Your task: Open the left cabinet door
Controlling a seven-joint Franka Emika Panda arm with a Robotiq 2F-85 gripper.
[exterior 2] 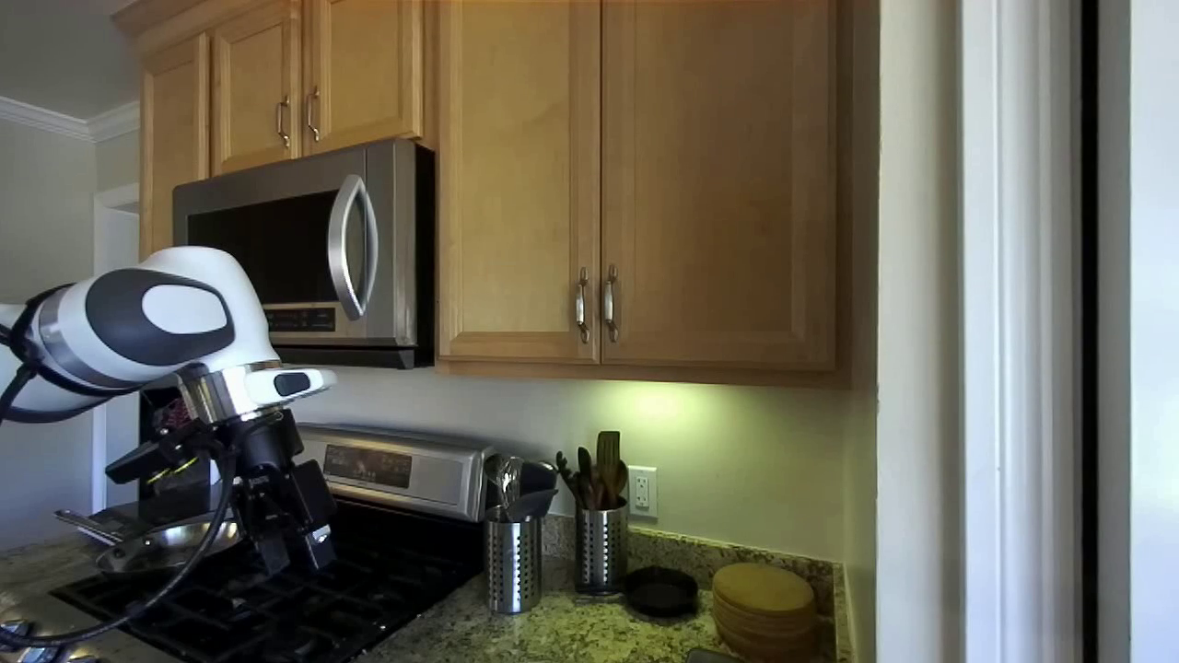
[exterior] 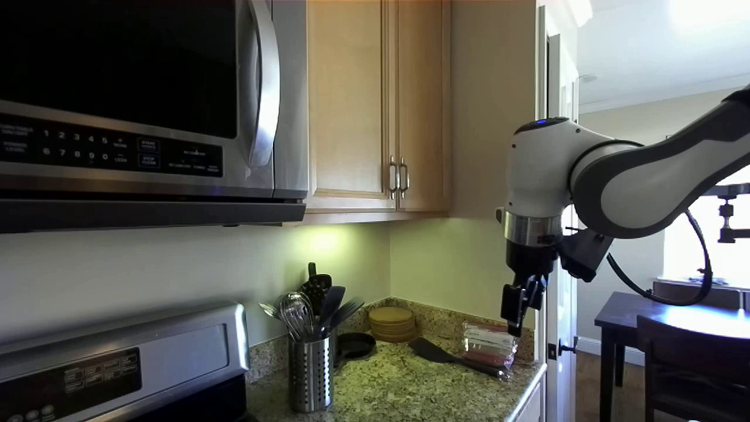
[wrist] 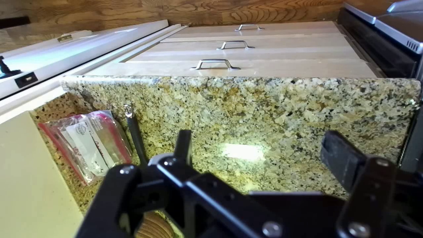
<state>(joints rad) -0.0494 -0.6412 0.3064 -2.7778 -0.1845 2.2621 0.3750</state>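
The left cabinet door [exterior: 348, 99] is light wood and shut. It also shows in an exterior view [exterior 2: 516, 184]. Its upright metal handle [exterior: 393, 177] is near the door's lower right corner and shows in both exterior views [exterior 2: 582, 306]. The right door [exterior 2: 718, 184] is shut, with its handle [exterior 2: 611, 304] beside the left one. My gripper [exterior: 521, 308] points down, lower than the handles and apart from them. It also shows in an exterior view [exterior 2: 297, 557]. In the wrist view the fingers [wrist: 257, 142] are wide apart with nothing between them. The cabinet doors are out of the wrist view.
A microwave [exterior: 258, 176] adjoins the cabinet's left side, its handle sticking out. Below, the granite counter [wrist: 281, 109] bears utensil holders [exterior: 310, 375], a spatula [exterior: 433, 351], a plastic bag [wrist: 89, 145] and round wooden pieces [exterior 2: 764, 608]. A stove [exterior 2: 396, 552] is beside it.
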